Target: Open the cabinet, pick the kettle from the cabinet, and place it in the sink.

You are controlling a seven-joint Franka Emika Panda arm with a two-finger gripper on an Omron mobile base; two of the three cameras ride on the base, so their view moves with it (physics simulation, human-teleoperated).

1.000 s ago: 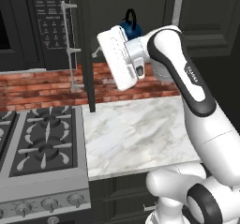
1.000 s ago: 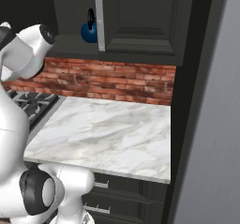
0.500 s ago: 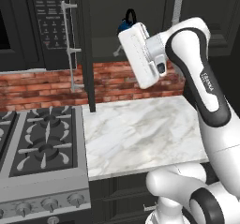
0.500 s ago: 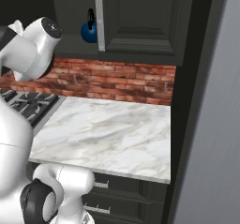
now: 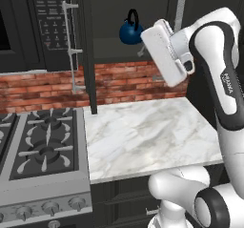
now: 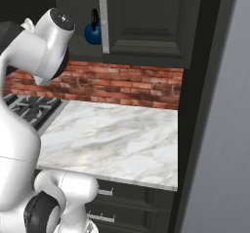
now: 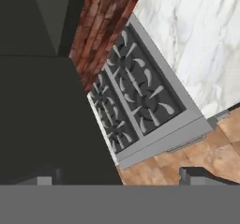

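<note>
Left base view: from behind and left of the arm, facing forward and down over the stove (image 5: 40, 146) and marble worktop (image 5: 143, 136) toward the brick wall (image 5: 124, 81) and open cabinet (image 5: 133, 17). Right base view: from behind and right, same worktop (image 6: 112, 139), brick wall (image 6: 122, 83), kettle (image 6: 93, 32) and cabinet (image 6: 146, 17), seen from the other side. Hand view: rolled steeply, looking down from high up onto the stove (image 7: 136, 106), worktop edge (image 7: 192, 35) and floor (image 7: 197, 148).

A gas stove (image 5: 40, 148) adjoins the marble counter (image 5: 143, 136) below a brick backsplash (image 5: 124, 81).
</note>
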